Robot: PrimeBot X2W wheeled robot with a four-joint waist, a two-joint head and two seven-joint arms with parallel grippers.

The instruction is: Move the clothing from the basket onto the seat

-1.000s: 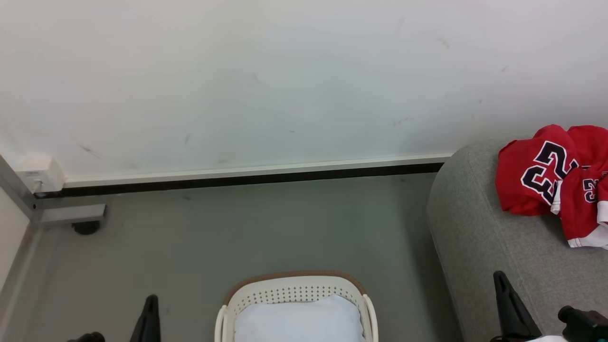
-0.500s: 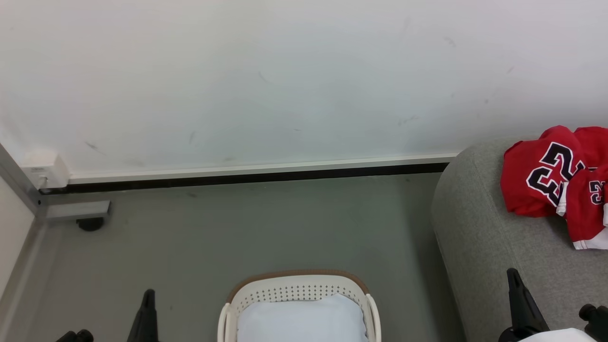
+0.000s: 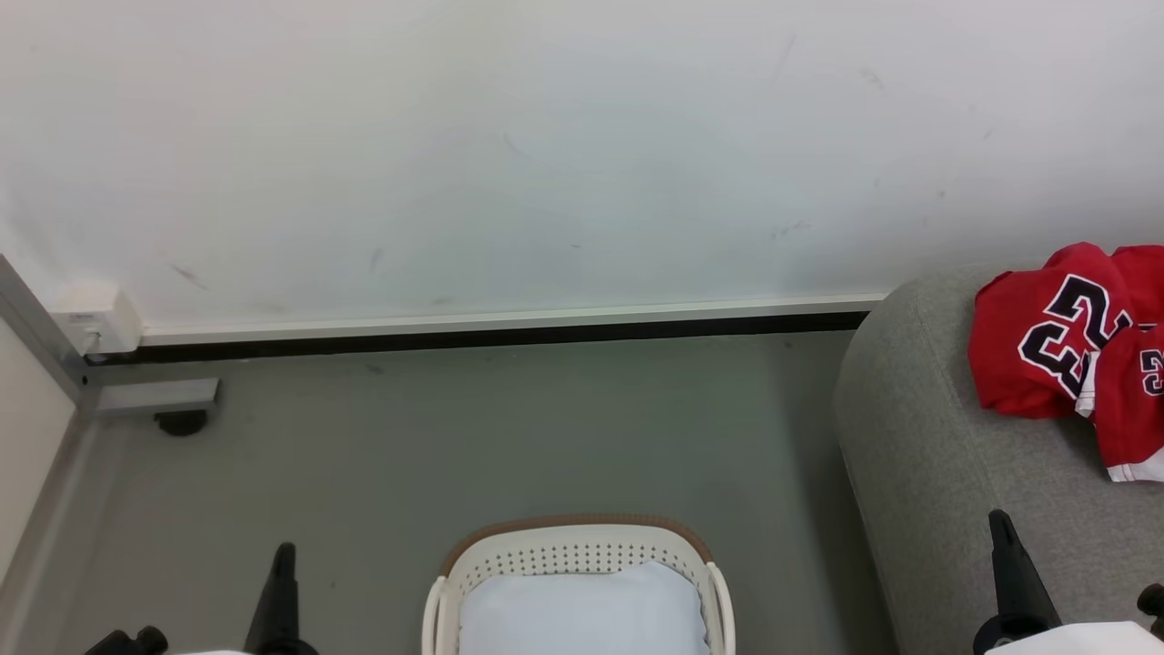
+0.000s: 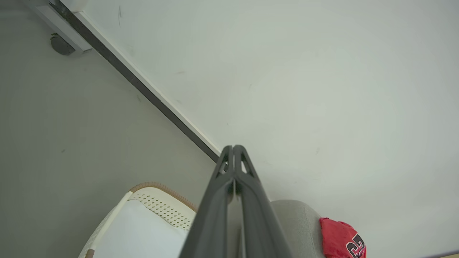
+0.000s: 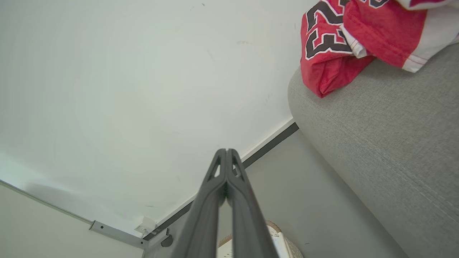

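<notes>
We see our left tool (image 3: 285,551) at 7 o'clock in the head view. Its two dark fingers are pressed together with nothing between them, and in the left wrist view the tips meet in a single point. Our right tool (image 3: 1000,518) stands at 5 o'clock, seen against the grey fabric of the seat (image 3: 937,473). It is closed and empty too, and the right wrist view shows its fingers touching at the tips.

The red jersey (image 3: 1028,364) lies crumpled on top of the seat at 3 o'clock, near the seat's rounded end, with its black, white-edged 23 facing up. The red shorts (image 3: 1128,418) with white trim lie against the jersey at its 4 o'clock and overlap its edge. The frame cuts off part of them. Both garments are well apart from our tools.

The white perforated basket (image 3: 582,535) with a brown rim stands on the grey floor (image 3: 455,437) at 6 o'clock, between our two tools and apart from the seat. Its pale lining (image 3: 582,609) shows inside.

A white wall (image 3: 546,136) spans the view from 9 through 12 to 2 o'clock, and a dark skirting strip (image 3: 500,333) runs along its foot. At 9 o'clock a small white box (image 3: 95,317) sits on the wall beside a metal rail (image 3: 155,397), with a dark round foot (image 3: 180,422) just below the rail.
</notes>
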